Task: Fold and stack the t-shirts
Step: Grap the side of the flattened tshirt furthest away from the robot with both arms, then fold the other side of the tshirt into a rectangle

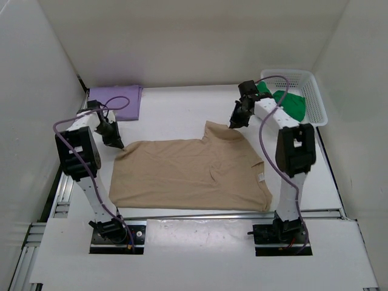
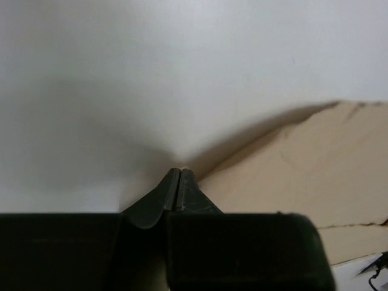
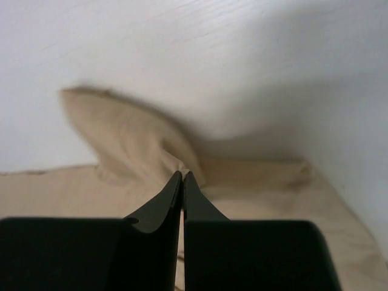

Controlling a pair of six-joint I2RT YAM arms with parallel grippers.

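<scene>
The tan t-shirt [image 1: 188,173] lies spread flat in the middle of the table. My left gripper [image 1: 120,146] is at its far left corner, jaws shut, with a sliver of tan cloth [image 2: 315,170] pinched at the tips [image 2: 180,170]. My right gripper [image 1: 232,125] is at the shirt's far sleeve, shut on a fold of the tan cloth [image 3: 127,133] that rises to the fingertips [image 3: 183,174]. The lavender t-shirt [image 1: 115,100] lies folded at the back left. The green t-shirt [image 1: 290,103] sits bunched in the basket.
A white mesh basket [image 1: 315,91] stands at the back right, close behind the right arm. White walls enclose the table on the left, back and right. Bare white tabletop [image 1: 176,109] lies between the lavender shirt and the right gripper.
</scene>
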